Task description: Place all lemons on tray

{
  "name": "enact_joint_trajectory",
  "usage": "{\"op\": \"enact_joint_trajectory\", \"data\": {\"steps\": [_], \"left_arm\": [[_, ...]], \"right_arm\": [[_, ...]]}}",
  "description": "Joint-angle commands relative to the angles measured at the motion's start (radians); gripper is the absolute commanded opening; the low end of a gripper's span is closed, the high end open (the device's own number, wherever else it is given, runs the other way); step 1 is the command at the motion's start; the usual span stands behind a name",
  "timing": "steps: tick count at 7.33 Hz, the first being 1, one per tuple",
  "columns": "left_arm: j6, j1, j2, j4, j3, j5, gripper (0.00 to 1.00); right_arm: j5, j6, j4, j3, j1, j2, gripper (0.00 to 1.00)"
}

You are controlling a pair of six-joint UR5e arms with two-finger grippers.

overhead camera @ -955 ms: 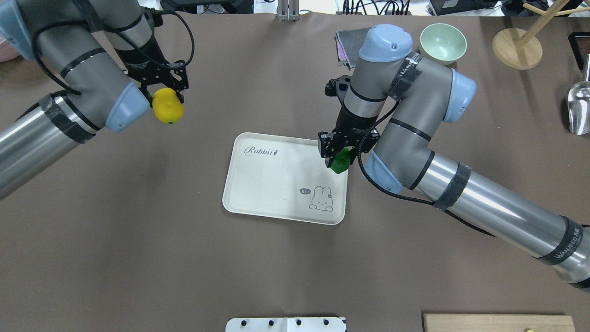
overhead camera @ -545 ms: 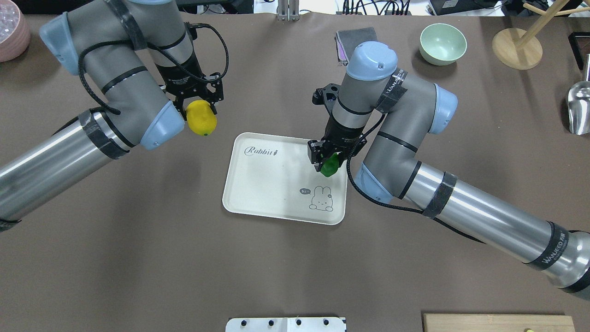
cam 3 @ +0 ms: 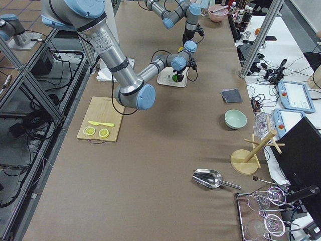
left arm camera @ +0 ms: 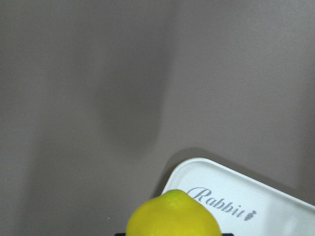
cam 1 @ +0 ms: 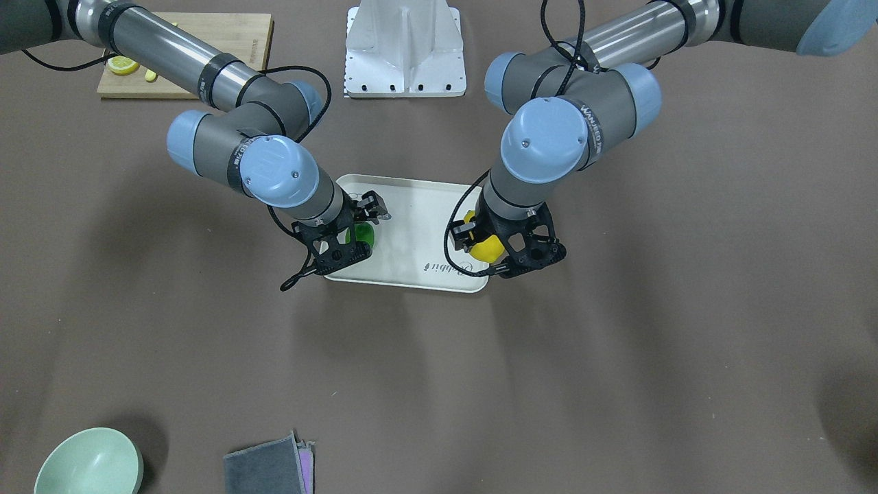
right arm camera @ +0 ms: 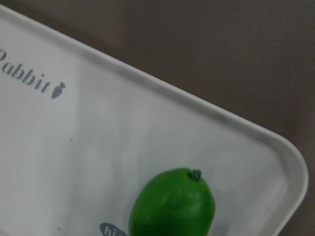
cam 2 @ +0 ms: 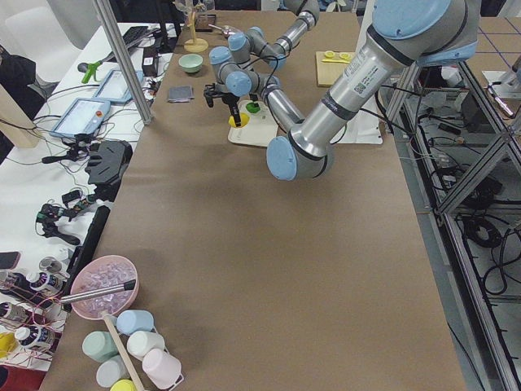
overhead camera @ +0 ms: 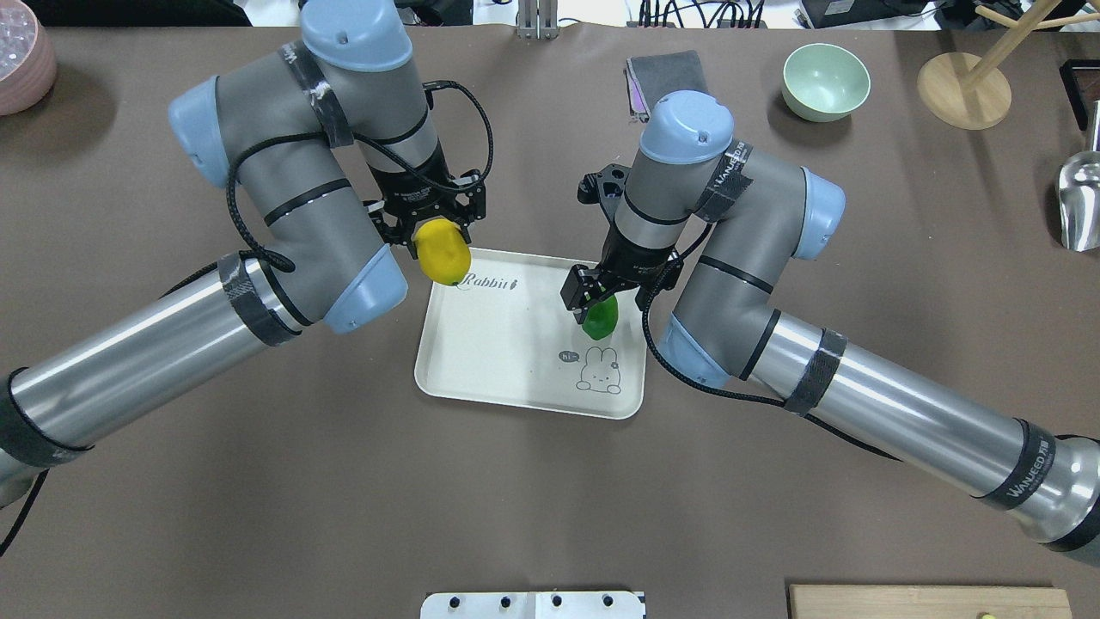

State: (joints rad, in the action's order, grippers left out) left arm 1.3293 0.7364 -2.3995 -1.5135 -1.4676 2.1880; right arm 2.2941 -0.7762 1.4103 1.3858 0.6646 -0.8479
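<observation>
At the centre of the table, the tray [overhead camera: 498, 352] lies flat, with both grippers positioned over it.

Left gripper [overhead camera: 436, 235]: closed on the yellow lemon [overhead camera: 443, 251], gripping its upper part so that the fruit hangs below the fingers. The lemon is above the tray's far corner, beside the "Rabbit" script. It sits roughly over the rim, partly above the tray and partly above the table. It appears to be raised clear of the tray surface.

Right gripper [overhead camera: 601, 299]: opening, having let go of the green lemon [overhead camera: 599, 319]. This fruit is well inside the rim, just beside the rabbit drawing and its "hi" bubble. Whether it touches the tray floor cannot be determined from these views.

Assessment: the delivery step is in hand for both lemons and only the green one has been released. The right side has let go of its fruit well inside the rim, while the left side is only at the tray's edge.

Next move, right: finish opening the jaws, then lift clear.

Next move, left: travel further inward past the raised rim, keeping apart from the right gripper, then lower and open. A release at the present position risks the lemon striking the rim and rolling onto the table.
</observation>
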Motion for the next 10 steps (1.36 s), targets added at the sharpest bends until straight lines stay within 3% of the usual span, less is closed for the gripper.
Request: {"op": "enact_joint_trajectory", "data": {"steps": [1,5,7,8,9,10], "left_arm": [[0.066,-0.072,0.006,-0.014,-0.035,-0.067,0.00],[0.093,-0.172,0.036,-0.054,-0.049,-0.181,0.00],[0.122,-0.213,0.094,-0.134,-0.051,-0.229,0.01],[0.125,-0.224,0.103,-0.139,-0.051,-0.246,0.30],[0.128,-0.223,0.105,-0.143,-0.051,-0.244,0.85],[0.128,-0.220,0.105,-0.143,-0.057,-0.237,0.98]], "right_arm": [[0.013,0.003,0.001,0.005,0.039,-0.003,1.00],[0.088,0.005,0.009,0.002,0.145,-0.055,1.00],[0.109,-0.040,0.147,0.033,0.170,-0.060,1.00],[0.100,-0.092,0.203,0.062,0.209,-0.075,1.00],[0.087,-0.101,0.252,0.097,0.249,-0.100,1.00],[0.064,-0.095,0.252,0.154,0.295,-0.170,1.00]]}}
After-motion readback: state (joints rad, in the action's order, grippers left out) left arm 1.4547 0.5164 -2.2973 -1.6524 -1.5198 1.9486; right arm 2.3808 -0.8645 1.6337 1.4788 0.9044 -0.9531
